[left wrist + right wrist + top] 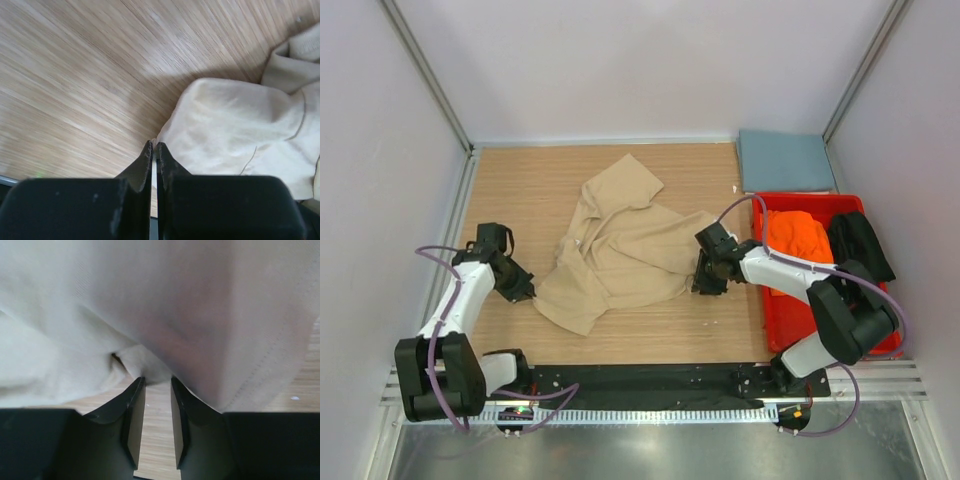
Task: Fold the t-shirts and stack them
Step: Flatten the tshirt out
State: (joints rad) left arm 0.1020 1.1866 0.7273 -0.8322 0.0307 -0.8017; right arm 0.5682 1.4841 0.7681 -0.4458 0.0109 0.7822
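Note:
A crumpled tan t-shirt [620, 245] lies spread on the wooden table. My left gripper [525, 292] sits at its near-left corner. In the left wrist view this gripper [154, 145] is shut, with the tan cloth's [235, 125] edge pinched at the fingertips. My right gripper [705, 280] is at the shirt's right edge. Its jaws [157, 380] stand apart, tips touching the hanging tan cloth [150, 305], bare table between them. An orange t-shirt [795, 235] and a black t-shirt [860, 240] lie in the bin. A folded slate blue-grey t-shirt [785, 160] lies at the back right.
The red plastic bin [790, 335] stands along the table's right side, right beside my right arm. Grey walls close in the table on the left, back and right. Bare wood [520, 190] shows left of the tan shirt.

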